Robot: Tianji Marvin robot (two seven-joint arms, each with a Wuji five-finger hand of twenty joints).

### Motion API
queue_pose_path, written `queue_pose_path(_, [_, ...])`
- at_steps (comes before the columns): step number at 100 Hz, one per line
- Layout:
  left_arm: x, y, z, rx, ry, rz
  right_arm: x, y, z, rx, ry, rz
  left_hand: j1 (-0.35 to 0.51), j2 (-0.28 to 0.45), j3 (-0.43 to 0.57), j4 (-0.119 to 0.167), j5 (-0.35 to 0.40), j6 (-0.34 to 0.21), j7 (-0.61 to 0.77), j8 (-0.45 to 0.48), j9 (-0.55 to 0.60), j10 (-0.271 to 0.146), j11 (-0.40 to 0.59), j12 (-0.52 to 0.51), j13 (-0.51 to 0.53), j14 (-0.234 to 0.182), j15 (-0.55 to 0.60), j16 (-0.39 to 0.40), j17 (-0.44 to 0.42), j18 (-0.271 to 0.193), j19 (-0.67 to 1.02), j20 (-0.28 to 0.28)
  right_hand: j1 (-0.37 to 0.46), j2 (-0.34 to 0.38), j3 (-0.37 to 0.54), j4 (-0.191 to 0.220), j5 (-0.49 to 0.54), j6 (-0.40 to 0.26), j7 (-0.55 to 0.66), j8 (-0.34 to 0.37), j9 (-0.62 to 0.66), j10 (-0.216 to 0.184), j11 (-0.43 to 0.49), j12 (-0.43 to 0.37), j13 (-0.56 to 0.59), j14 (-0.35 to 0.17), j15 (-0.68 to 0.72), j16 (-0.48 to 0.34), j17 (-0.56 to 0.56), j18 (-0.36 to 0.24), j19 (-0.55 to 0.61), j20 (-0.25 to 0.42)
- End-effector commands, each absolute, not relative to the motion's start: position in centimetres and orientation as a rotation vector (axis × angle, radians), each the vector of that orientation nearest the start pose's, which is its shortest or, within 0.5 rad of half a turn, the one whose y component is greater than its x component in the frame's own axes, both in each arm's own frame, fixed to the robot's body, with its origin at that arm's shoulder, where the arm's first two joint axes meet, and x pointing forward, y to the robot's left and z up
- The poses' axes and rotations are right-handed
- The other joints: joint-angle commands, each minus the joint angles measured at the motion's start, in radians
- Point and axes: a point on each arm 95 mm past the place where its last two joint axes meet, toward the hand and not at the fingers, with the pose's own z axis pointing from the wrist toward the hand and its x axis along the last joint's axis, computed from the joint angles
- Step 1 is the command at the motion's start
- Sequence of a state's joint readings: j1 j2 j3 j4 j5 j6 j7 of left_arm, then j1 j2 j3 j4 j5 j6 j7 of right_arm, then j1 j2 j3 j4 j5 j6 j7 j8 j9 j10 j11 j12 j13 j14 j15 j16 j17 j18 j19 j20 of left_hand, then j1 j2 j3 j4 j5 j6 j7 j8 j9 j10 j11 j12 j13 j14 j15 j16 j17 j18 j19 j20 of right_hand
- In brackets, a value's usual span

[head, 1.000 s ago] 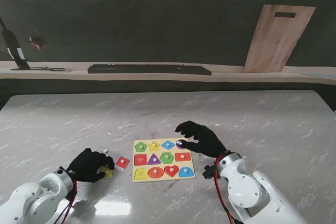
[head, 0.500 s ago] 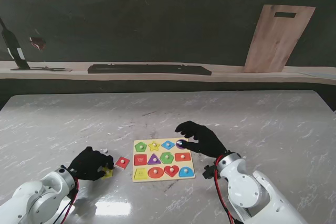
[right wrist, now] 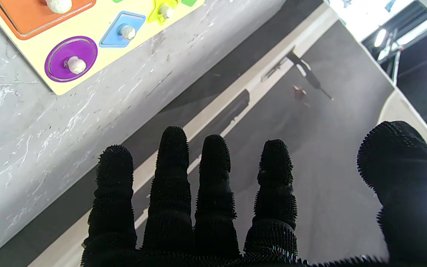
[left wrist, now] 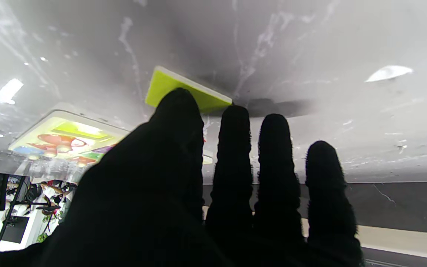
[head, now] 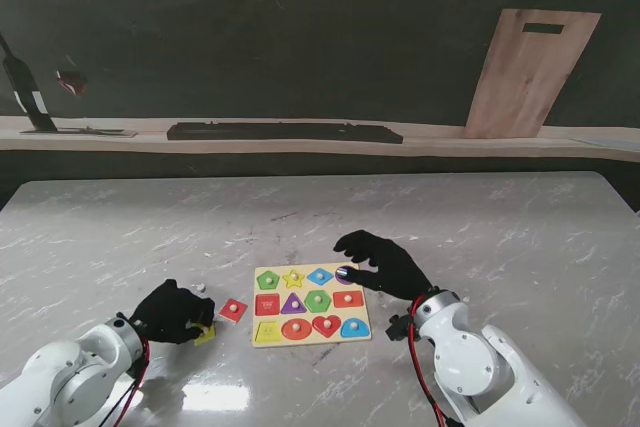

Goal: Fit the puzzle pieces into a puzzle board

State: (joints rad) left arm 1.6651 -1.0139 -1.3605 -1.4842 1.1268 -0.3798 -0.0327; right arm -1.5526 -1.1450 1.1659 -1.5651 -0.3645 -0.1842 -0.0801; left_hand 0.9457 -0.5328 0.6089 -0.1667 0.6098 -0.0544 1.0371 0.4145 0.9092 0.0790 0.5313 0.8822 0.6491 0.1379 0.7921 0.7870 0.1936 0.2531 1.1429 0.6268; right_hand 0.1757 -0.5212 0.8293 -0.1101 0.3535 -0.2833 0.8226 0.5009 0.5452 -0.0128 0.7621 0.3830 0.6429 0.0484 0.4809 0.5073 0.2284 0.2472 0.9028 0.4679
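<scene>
Two hands are working: the left hand [head: 172, 313] is curling its fingers [left wrist: 178, 122] onto the yellow puzzle piece [left wrist: 184, 91], a thin flat square lying on the tabletop [head: 480, 227] left of the puzzle board [head: 311, 304]. The right hand [head: 385, 262] is hovering spread and empty over the board's far right corner.

- You have a grey-white marble-patterned table top [head: 480, 227] filling the near half of the stand's view.
- Past its far edge you see a pale wooden ledge [head: 430, 142] running the full width, against a dark wall [head: 300, 37].
- A long flat black bar [head: 284, 132] lies on that ledge, near the middle.
- To the right, a light wooden cutting board with a slot handle [head: 530, 72] leans upright against the wall.
- At far left, a black tilted stand [head: 28, 97] rests on the ledge.
</scene>
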Motion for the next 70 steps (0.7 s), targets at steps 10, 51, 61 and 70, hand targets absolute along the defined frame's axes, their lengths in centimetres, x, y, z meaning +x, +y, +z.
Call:
queue_pose_path(10, [36.1,7.0,-37.8,-1.07,1.909,-1.343,39.4,3.5,-32.4,-1.94,-1.325,-2.41,-0.02,0.016,-0.037,-0.044,0.079,0.009,0.065,-0.014,0.022,0.033,0.119,-0.009,0.041,0.009,0.064,0.036,0.009,0.089,0.058,0.01,-0.015,0.015,-0.011,0.037,0.006,-0.036,-0.009,0.013,0.023,-0.021,-0.001,0.005,0.002,0.001,0.014,0.006,-0.013,0.002,0.003,0.019])
queue_pose_path(51, [35.4,6.9,-37.5,-1.001,1.949,-1.244,39.4,3.4,-32.4,-1.941,-1.323,-2.413,-0.057,0.051,-0.089,-0.042,0.167,0.046,0.129,-0.027,0.072,0.074,0.269,-0.097,0.117,0.053,0.169,0.058,0.049,0.127,0.138,0.06,-0.015,0.015,-0.01,0.037,0.006,-0.037,-0.009,0.013,0.024,-0.021,-0.001,0.005,0.001,0.001,0.014,0.006,-0.013,0.003,0.003,0.019])
queue_pose_path(61, [35.2,6.9,-37.4,-0.993,1.948,-1.226,39.4,3.4,-32.4,-1.941,-1.323,-2.413,-0.059,0.056,-0.107,-0.041,0.189,0.055,0.154,-0.039,0.094,0.085,0.306,-0.14,0.137,0.065,0.194,0.054,0.06,0.134,0.152,0.073,-0.016,0.015,-0.01,0.037,0.006,-0.036,-0.008,0.014,0.024,-0.022,0.0,0.006,0.002,0.001,0.014,0.006,-0.013,0.003,0.003,0.019])
queue_pose_path(70, [35.0,7.0,-37.5,-0.996,1.941,-1.213,39.4,3.4,-32.4,-1.941,-1.323,-2.413,-0.067,0.06,-0.113,-0.043,0.204,0.06,0.159,-0.041,0.107,0.091,0.312,-0.142,0.145,0.073,0.203,0.056,0.063,0.138,0.158,0.077,-0.016,0.015,-0.01,0.037,0.005,-0.036,-0.009,0.014,0.024,-0.021,0.0,0.006,0.003,0.002,0.015,0.006,-0.013,0.002,0.003,0.019])
